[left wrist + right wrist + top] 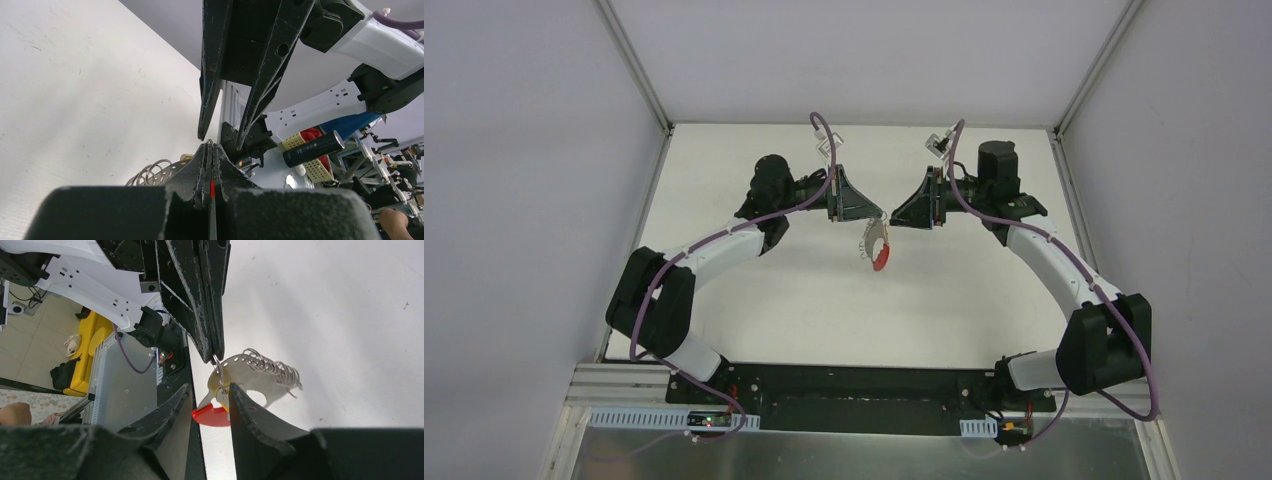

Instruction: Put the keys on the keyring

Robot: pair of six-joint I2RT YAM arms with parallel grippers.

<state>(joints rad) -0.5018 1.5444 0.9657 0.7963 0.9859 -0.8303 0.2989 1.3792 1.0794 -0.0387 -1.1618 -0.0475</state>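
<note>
Top external: keys (pixel 879 246) hang from left jaws, right jaws just beside.

The top view looks down from high on the near side of the keys (pixel 876 245), far off, taking in the whole surface (pixel 764 300). Each wrist view sits close up, one behind the left claw (pixel 211 147), one behind the right claw (pixel 210 387), facing each other across the keys, which all three share.

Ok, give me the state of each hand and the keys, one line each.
left hand: shut on the keys.
right hand: open, fingers just short of the keys.
keys: bunched and fanned, gripped at one end by the left hand.
</note>
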